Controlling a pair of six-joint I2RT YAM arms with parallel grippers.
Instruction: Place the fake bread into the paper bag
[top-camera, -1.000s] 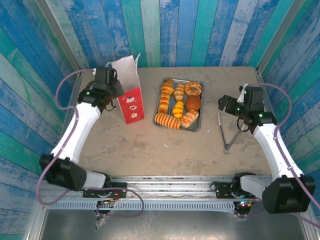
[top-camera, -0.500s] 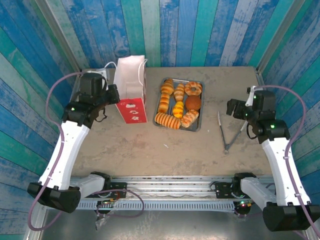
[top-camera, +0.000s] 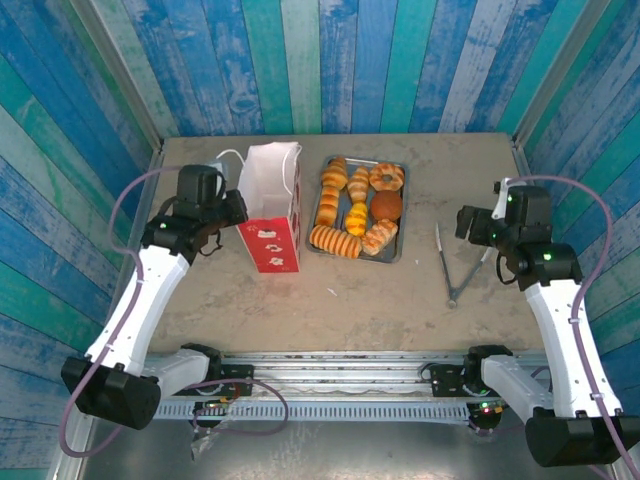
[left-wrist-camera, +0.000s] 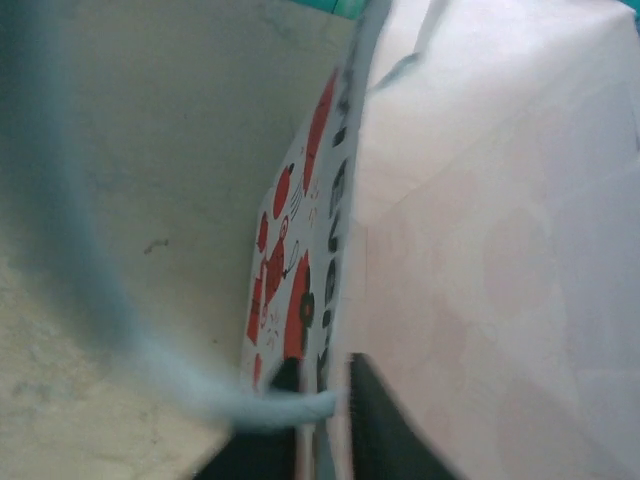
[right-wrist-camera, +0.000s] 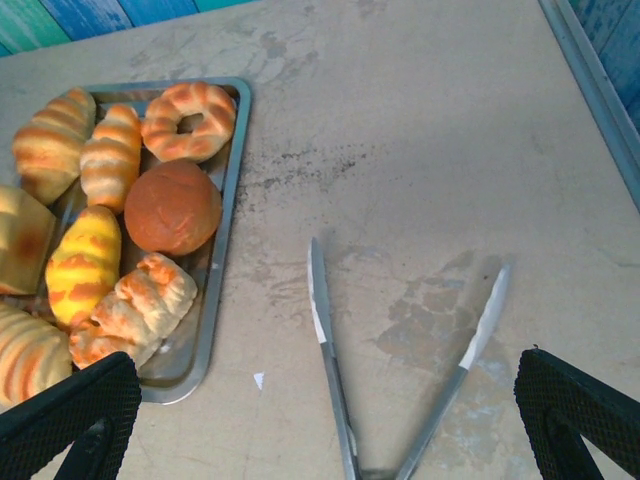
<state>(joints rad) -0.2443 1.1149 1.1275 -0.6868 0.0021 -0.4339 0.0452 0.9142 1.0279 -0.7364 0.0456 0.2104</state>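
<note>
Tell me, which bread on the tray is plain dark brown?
The round bun, just below the ring doughnut in the right wrist view; the others are golden and ridged.

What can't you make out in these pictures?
Paper bag interior: top view, its own walls hide the bottom.
Left fingers: left wrist view, blurred; grip on the bag unclear.
Tongs hinge: right wrist view, cut by the bottom edge.

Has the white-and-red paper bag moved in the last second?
Yes. The white-and-red paper bag has shifted right, closer to the grey metal tray, and toward the near edge of the beige table.
</note>
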